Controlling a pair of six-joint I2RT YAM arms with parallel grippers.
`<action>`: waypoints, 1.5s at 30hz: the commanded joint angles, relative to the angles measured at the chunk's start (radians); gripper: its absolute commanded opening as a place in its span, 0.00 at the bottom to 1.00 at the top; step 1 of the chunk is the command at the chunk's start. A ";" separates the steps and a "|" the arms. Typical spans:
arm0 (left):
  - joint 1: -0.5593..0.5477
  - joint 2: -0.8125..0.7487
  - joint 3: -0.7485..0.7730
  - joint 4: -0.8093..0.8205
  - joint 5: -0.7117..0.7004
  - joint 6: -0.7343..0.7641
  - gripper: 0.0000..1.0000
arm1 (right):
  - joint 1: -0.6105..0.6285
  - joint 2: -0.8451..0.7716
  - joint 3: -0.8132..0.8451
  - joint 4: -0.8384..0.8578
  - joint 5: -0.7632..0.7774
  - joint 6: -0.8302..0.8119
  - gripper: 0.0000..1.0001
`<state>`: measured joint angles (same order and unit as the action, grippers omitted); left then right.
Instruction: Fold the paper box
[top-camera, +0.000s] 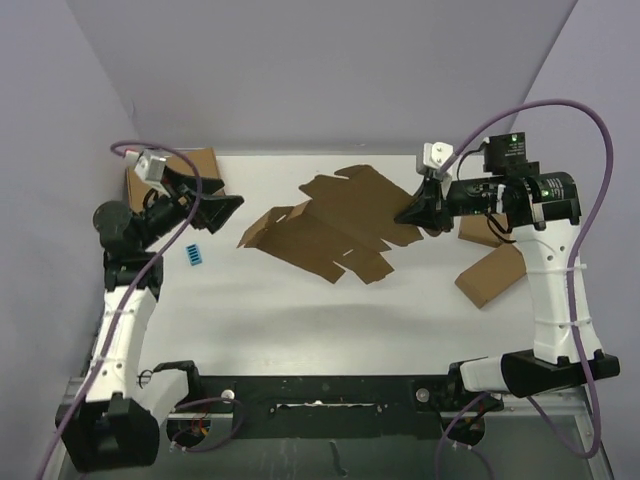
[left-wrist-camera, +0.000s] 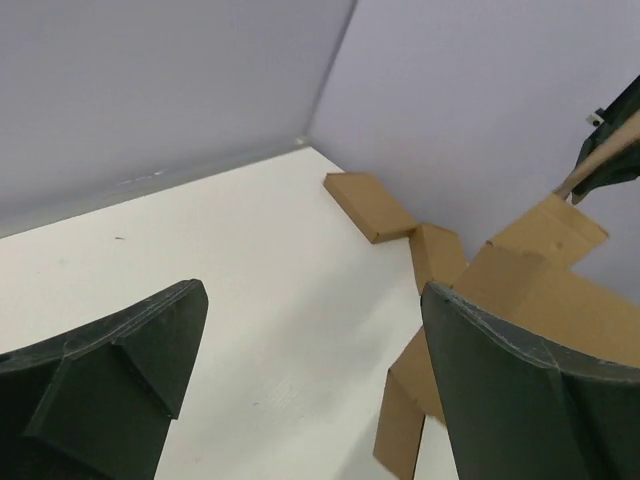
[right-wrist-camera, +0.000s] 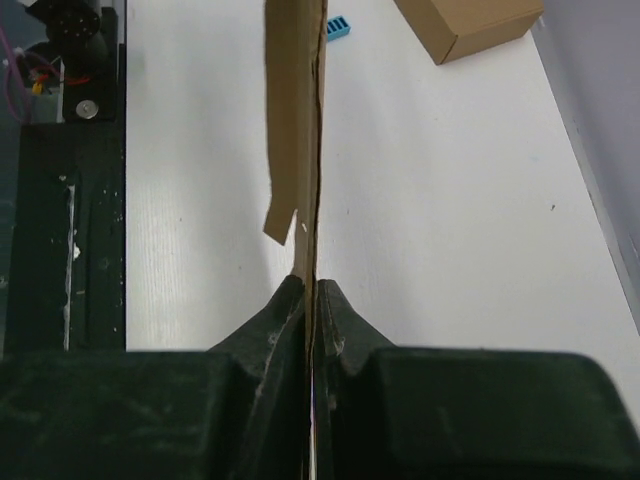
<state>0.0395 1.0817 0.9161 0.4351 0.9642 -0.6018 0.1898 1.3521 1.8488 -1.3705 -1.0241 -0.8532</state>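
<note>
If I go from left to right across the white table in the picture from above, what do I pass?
Small blue thing → flat paper box → right claw, pinching that sheet's right edge → closed brown box.

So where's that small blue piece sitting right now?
Top view: the small blue piece lies on the left side of the table, just right of the left arm and left of the flat paper box sheet.
</note>
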 joint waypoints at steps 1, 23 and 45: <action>0.066 -0.229 -0.164 0.019 -0.213 -0.132 0.88 | -0.074 -0.014 0.013 0.123 -0.122 0.196 0.00; -0.370 -0.349 -0.674 0.430 -0.551 -0.265 0.74 | -0.168 0.037 -0.117 0.737 -0.347 1.035 0.00; -1.284 0.126 -0.217 0.497 -1.266 1.137 0.86 | -0.168 0.007 -0.294 0.938 -0.329 1.234 0.00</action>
<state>-1.2438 1.1416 0.6136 0.7620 -0.1452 0.3279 0.0257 1.3941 1.5513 -0.4896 -1.3411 0.3531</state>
